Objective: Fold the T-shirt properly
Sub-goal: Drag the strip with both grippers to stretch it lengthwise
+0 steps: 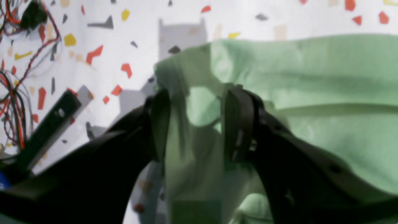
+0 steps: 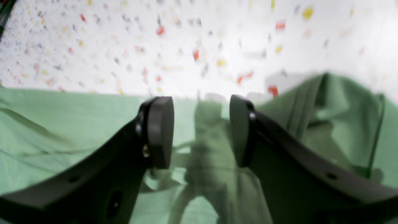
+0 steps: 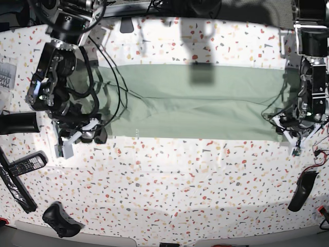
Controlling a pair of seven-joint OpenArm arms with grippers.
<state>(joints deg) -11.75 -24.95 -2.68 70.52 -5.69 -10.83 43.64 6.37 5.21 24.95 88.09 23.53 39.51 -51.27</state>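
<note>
The pale green T-shirt (image 3: 195, 108) lies folded into a long flat band across the far half of the speckled table. At its right end in the base view is my left gripper (image 3: 288, 133). The left wrist view shows that gripper (image 1: 199, 124) open, with a raised corner of the shirt (image 1: 326, 93) standing loosely between its fingers (image 1: 160, 124). My right gripper (image 3: 92, 136) is at the shirt's left end, by its near edge. In the right wrist view it (image 2: 201, 130) hangs open just above the flat cloth (image 2: 62, 124), gripping nothing.
A remote control (image 3: 25, 165), a black strip (image 3: 18, 191) and a game controller (image 3: 60, 218) lie at the near left. A dark handle-shaped object (image 3: 302, 191) rests at the near right. Red and black cables (image 1: 15, 93) trail beside the left arm.
</note>
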